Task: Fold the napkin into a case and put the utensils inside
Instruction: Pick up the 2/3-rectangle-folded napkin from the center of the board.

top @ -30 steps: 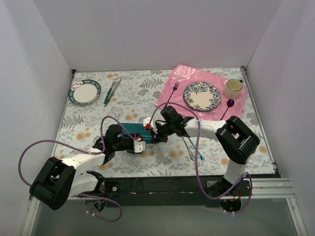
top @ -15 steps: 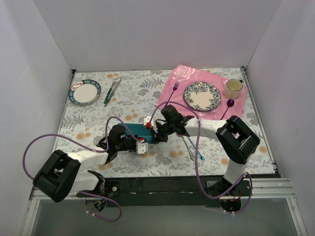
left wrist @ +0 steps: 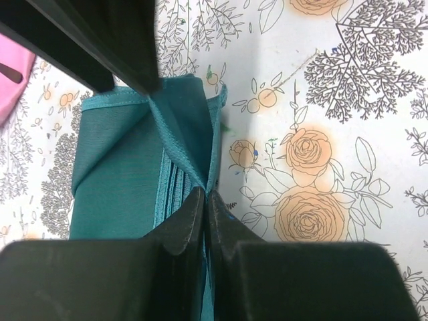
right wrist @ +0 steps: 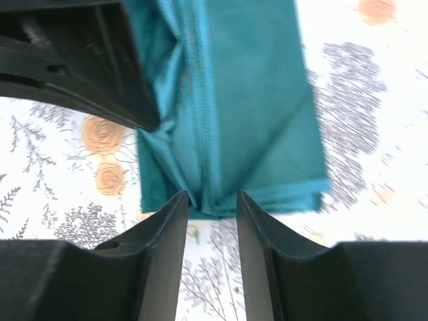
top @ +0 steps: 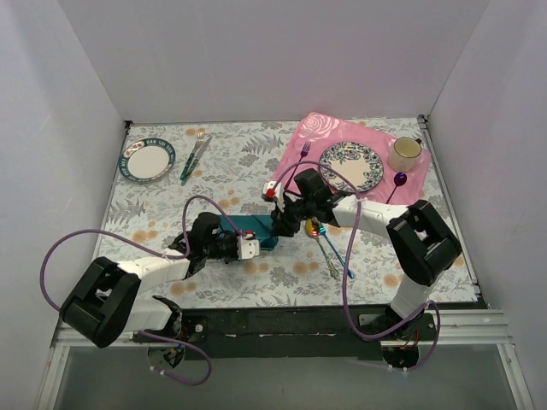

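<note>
Utensils [top: 332,253] lie on the table [top: 256,162] just right of the case [top: 259,231].

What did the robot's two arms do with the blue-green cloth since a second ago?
The left pincer snapped shut, pinching a fold of the napkin. The right pincer opened and let the napkin go, and its arm drew back toward the pink placemat. The placemat and the cup stayed put.
</note>
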You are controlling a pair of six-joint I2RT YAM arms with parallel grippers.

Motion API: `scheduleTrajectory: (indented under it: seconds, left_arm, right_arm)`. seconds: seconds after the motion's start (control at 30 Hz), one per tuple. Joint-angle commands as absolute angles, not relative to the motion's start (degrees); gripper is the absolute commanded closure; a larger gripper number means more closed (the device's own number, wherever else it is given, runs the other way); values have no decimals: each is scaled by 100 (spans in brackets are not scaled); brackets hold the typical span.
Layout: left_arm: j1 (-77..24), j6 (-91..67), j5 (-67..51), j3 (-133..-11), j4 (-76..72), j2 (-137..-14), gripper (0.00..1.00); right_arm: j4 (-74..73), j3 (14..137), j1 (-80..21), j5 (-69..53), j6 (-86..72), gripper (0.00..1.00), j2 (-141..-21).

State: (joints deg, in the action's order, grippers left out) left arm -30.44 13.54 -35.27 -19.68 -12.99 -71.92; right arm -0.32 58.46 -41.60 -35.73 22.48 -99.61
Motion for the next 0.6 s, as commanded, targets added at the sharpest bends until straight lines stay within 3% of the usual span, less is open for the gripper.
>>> scheduleTrajectory:
  seconds: [0.0,0.17,0.57]
  left_arm:
    - [-2910,1046,-3849,-2363,-844,-7321,100]
    - [-2743,861,-4192,-2742,-405,-7602,100]
    - [-2180,282,-4807,-3541,421,-8270,100]
  right_arm:
    - [9,6082,-4043,-3349,1907,59,-9659]
    - [158,6301,-4061,-2989,1811,65,-9843]
    - [764,6073,-4122,-2514,1573,65,-9870]
